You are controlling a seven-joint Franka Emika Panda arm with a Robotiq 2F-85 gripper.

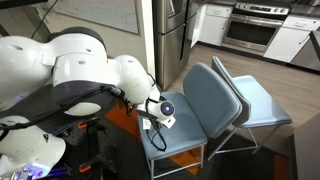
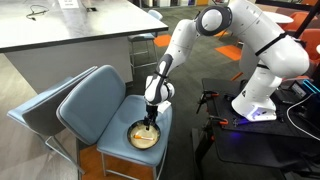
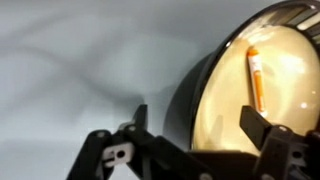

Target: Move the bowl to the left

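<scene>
- The gripper (image 2: 150,123) hangs low over the chair seat (image 2: 113,126), with its jaws spread apart and gripping nothing.
- The bowl (image 2: 141,138) lies directly under the jaws. In the wrist view its dark rim (image 3: 190,85) runs between the two fingers, one over the yellowish inside and one outside it.
- Bare seat spreads beyond the outer finger (image 3: 112,150). In an exterior view, the bowl sits close to the seat's front edge.
- The bowl is round, with no long axis, and opens up toward the jaws. A thin orange stick (image 3: 254,78) inside it points away from them.
</scene>
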